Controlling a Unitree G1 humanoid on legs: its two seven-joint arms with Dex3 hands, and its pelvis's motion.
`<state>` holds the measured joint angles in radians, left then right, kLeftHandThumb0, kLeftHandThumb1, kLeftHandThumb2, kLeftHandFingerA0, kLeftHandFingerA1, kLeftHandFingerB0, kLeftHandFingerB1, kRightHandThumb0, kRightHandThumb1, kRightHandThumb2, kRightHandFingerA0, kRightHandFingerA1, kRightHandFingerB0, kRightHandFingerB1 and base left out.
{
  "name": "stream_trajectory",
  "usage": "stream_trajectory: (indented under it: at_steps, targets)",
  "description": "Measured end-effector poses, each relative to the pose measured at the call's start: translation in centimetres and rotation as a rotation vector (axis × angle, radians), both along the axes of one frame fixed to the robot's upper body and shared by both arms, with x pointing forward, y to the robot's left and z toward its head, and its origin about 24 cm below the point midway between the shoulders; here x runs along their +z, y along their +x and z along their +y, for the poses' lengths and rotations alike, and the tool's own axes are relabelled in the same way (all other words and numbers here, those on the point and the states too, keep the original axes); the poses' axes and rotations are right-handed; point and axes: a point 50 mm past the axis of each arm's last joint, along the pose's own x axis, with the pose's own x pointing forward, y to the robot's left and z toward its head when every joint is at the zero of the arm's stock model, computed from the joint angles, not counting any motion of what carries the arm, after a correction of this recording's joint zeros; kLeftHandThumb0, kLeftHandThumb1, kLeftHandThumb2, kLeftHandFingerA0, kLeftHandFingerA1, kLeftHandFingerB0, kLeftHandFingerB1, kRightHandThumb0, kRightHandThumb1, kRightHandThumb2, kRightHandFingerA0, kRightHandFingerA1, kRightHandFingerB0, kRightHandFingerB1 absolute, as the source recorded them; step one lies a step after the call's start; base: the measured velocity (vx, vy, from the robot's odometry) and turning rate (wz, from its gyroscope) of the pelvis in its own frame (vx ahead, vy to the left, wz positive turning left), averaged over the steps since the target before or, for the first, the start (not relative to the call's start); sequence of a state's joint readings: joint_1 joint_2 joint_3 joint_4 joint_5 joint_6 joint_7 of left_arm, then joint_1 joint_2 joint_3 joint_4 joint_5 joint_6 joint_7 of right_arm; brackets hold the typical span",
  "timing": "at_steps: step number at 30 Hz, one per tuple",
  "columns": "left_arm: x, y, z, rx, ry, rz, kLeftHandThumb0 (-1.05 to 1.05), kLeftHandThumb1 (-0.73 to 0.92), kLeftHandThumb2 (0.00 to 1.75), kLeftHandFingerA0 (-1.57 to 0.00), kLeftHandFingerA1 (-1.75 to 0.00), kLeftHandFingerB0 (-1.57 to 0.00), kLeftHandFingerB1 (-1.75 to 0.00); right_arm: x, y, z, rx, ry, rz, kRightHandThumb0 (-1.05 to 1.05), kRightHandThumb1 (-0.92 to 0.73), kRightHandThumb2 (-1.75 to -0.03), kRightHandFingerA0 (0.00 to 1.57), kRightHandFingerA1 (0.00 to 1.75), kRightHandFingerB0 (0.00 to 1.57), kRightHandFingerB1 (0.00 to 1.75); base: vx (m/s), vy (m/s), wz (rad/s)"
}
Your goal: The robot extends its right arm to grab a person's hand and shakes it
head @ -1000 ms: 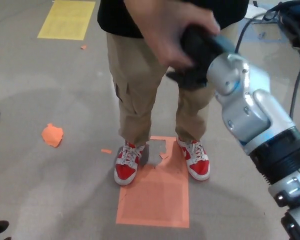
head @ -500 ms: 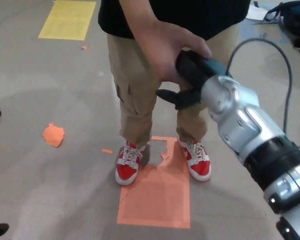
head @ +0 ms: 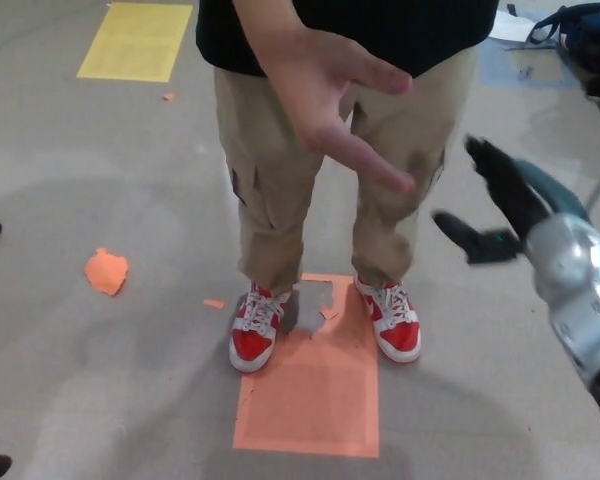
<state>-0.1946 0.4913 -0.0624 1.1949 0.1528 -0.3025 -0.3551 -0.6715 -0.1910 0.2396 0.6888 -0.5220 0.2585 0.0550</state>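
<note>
The robot's black right hand (head: 500, 205) is at the right side, on the end of a shiny silver arm (head: 580, 290). Its thick fingers (head: 467, 236) are spread apart and it holds nothing. It looks a little blurry.

The person's bare hand (head: 325, 95) is up and to the left of it, well apart from it. That hand is open too, its back showing, with the fingers pointing down toward the right. Nothing touches it.

The person wears a black shirt (head: 420, 30) and tan cargo trousers (head: 280, 190). On the feet are 2 red and white sneakers (head: 252, 328). They stand at the top edge of a flat orange rectangle (head: 310, 385) stuck on the grey floor (head: 100, 370). The top of that rectangle is torn.

A small crumpled orange scrap (head: 106, 271) lies on the floor to the left, well away from the shoes. A tiny orange bit (head: 213, 302) lies near the left shoe. A yellow rectangle (head: 135, 38) is on the floor at the top left. A dark blue bag (head: 585, 35) sits in the top right corner.

The tip of the robot's left hand shows in the bottom left corner.
</note>
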Motion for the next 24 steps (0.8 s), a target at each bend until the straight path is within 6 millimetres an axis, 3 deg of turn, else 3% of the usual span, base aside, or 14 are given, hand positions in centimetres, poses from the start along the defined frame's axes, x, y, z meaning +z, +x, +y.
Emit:
stream_trajectory:
  at_steps: [2,3,4,5,6,7,12,13,15,16,18,19,20,24]
  targets:
    - [0.0,0.0,0.0,0.001,0.001,0.004,-0.74,0.78,0.95,0.0,-0.17,0.0,-0.17,-2.1,-1.0,-1.6,-0.041,-0.023,0.074,-0.94,-0.74,-1.03,0.0,0.1,0.0,0.0,0.0,0.0,0.0]
    - [-0.1,0.0,0.0,-0.001,0.003,0.006,-0.71,0.79,1.1,0.0,-0.24,0.0,-0.23,-2.7,-1.2,-2.0,-0.052,-0.029,0.097,-0.92,-0.72,-1.02,0.0,0.11,0.0,0.01,0.0,0.0,0.0]
    - [-0.1,0.0,0.0,-0.003,0.005,0.007,-0.66,0.92,0.74,0.0,-0.14,0.0,-0.16,-3.2,-1.5,-2.3,-0.063,-0.035,0.119,-0.9,-0.72,-1.02,0.0,0.12,0.0,0.03,0.0,0.0,0.0]
    - [-0.1,0.0,0.0,-0.004,0.006,0.007,-0.66,0.92,0.74,0.0,-0.14,0.0,-0.16,-3.8,-1.7,-2.7,-0.075,-0.039,0.143,-0.9,-0.72,-1.02,0.0,0.12,0.0,0.03,0.0,0.0,0.0]
    - [-0.1,0.0,0.0,-0.004,0.006,0.006,-0.74,0.77,0.96,0.0,-0.17,0.0,-0.17,-4.4,-2.0,-3.2,-0.088,-0.043,0.168,-0.86,-0.69,-1.02,0.0,0.16,0.0,0.07,0.0,0.0,0.0]
    - [-0.1,0.0,0.0,-0.004,0.006,0.006,-0.73,0.79,1.09,0.0,-0.23,0.0,-0.21,-4.9,-2.3,-3.5,-0.099,-0.045,0.19,-0.85,-0.68,-0.99,0.0,0.15,0.0,0.06,0.0,0.0,0.0]
    - [-0.2,-0.3,0.0,-0.002,0.005,0.013,-0.71,0.8,1.1,0.0,-0.24,0.0,-0.23,-8.9,-4.8,-5.6,-0.186,-0.024,0.359,-0.83,-0.68,-0.98,0.0,0.13,0.0,0.07,0.0,0.0,0.0]
    - [-0.2,-0.4,0.0,-0.002,0.005,0.015,-0.65,0.92,0.73,-0.01,-0.16,0.0,-0.17,-9.8,-5.5,-5.9,-0.206,-0.013,0.398,-0.86,-0.71,-1.01,0.0,0.14,0.0,0.06,0.0,0.0,0.0]
    - [-0.2,-0.4,0.0,-0.003,0.005,0.015,-0.67,0.92,0.73,-0.01,-0.16,-0.01,-0.17,-11.2,-6.7,-6.4,-0.235,0.007,0.454,-0.84,-0.72,-1.01,0.0,0.15,0.0,0.06,0.0,0.0,0.0]
    - [-0.2,-0.3,0.0,-0.003,0.006,0.013,-0.72,0.79,1.1,0.0,-0.23,0.0,-0.22,-12.2,-7.7,-6.7,-0.255,0.022,0.497,-0.85,-0.73,-1.01,0.0,0.15,0.0,0.05,0.0,0.0,0.0]
    - [-0.2,-0.3,-0.1,-0.006,0.006,0.013,-0.79,0.8,1.11,0.0,-0.21,0.0,-0.21,-13.7,-9.4,-7.2,-0.284,0.051,0.548,-0.85,-0.73,-0.99,0.0,0.13,0.0,0.03,0.0,0.0,0.0]
    - [-0.3,-0.4,-0.1,-0.006,0.005,0.014,-0.82,0.82,1.11,0.0,-0.2,0.0,-0.2,-14.2,-10.0,-7.4,-0.296,0.064,0.565,-0.71,-0.84,-0.65,0.0,0.17,0.0,0.02,0.0,0.0,0.0]
    - [-0.3,-0.4,-0.2,-0.006,0.003,0.015,-0.83,0.81,1.11,0.0,-0.19,0.0,-0.18,-14.7,-10.8,-7.6,-0.314,0.081,0.585,-0.82,-0.74,-1.03,0.0,0.18,0.0,0.09,0.0,0.0,0.0]
    - [-0.7,-0.7,-0.5,-0.01,-0.001,0.027,-0.78,0.8,1.09,0.0,-0.21,0.0,-0.2,-16.0,-12.6,-8.1,-0.337,0.099,0.635,-0.8,-0.73,-1.02,0.0,0.21,0.0,0.09,0.0,0.0,0.0]
